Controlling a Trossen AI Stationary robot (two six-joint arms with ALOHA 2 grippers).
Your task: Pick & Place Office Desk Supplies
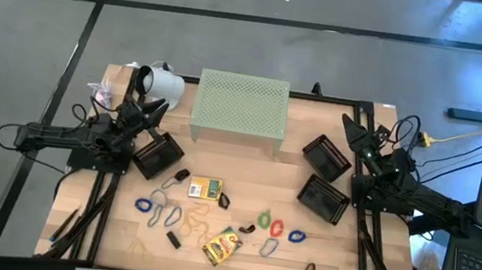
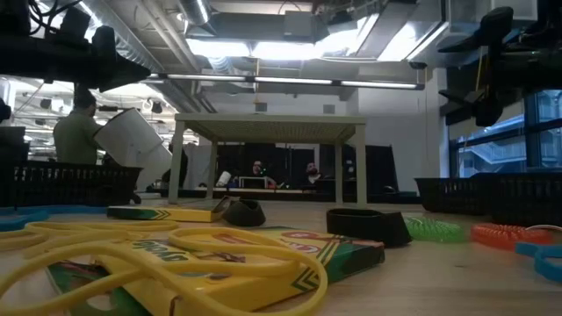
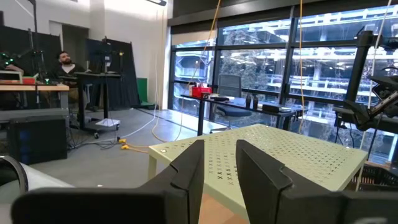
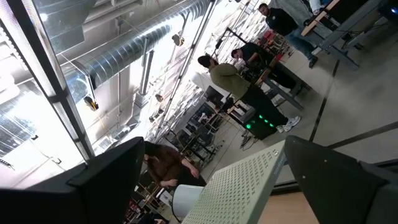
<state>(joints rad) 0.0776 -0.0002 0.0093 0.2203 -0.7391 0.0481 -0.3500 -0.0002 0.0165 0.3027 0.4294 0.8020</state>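
The office supplies lie loose on the near half of the table: two yellow-green boxes (image 1: 205, 189) (image 1: 223, 245), blue rings (image 1: 145, 203) (image 1: 295, 236), a red ring (image 1: 277, 226), a green ring (image 1: 264, 218), tan rubber bands (image 1: 196, 219) and small black pieces (image 1: 173, 239). The low view shows a box (image 2: 290, 250) under rubber bands (image 2: 176, 250) close up. My left gripper (image 1: 154, 106) (image 3: 221, 168) hangs open in the air above the left mesh tray, facing the stand. My right gripper (image 1: 352, 130) (image 4: 211, 180) is raised at the far right, wide open. Both are empty.
A pale green perforated stand (image 1: 240, 107) sits at the far middle of the table. One black mesh tray (image 1: 157, 154) is on the left, two (image 1: 326, 157) (image 1: 322, 199) on the right. A white cup-like thing (image 1: 160, 81) lies far left. People are in the room beyond.
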